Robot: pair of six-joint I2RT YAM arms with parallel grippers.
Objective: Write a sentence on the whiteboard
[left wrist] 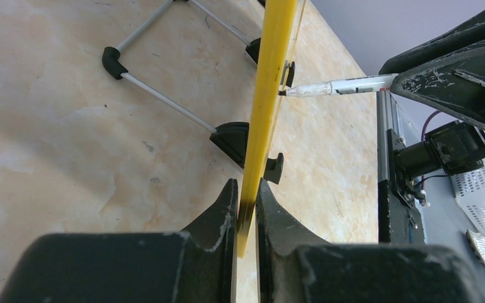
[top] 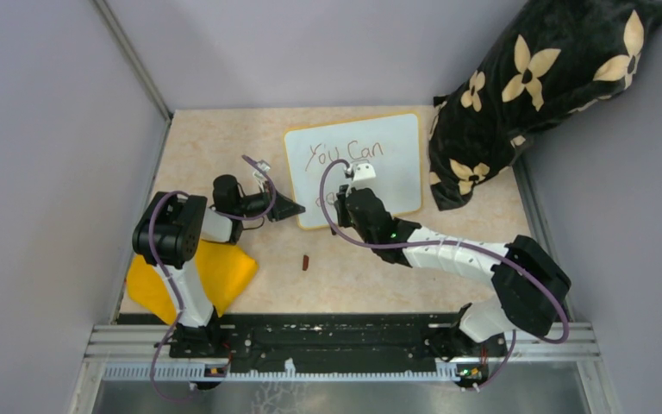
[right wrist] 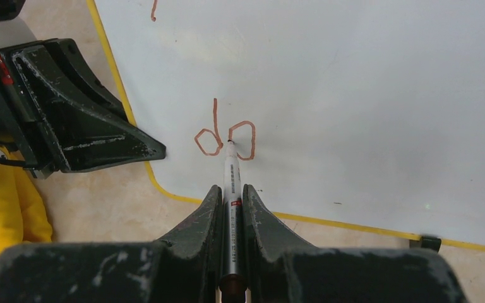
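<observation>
Against the whiteboard (top: 396, 138), outstretched right pincer (right wrist: 232, 190) tight on a marker (right wrist: 230, 173) at "do" (right wrist: 215, 117); left pincer (left wrist: 246, 189) tight on the frame (left wrist: 268, 82).

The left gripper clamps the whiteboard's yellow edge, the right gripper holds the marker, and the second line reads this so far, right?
One slip: in the right wrist view the second line reads "do", not "this". The left gripper does clamp the whiteboard's yellow edge and the right gripper holds the marker.
</observation>
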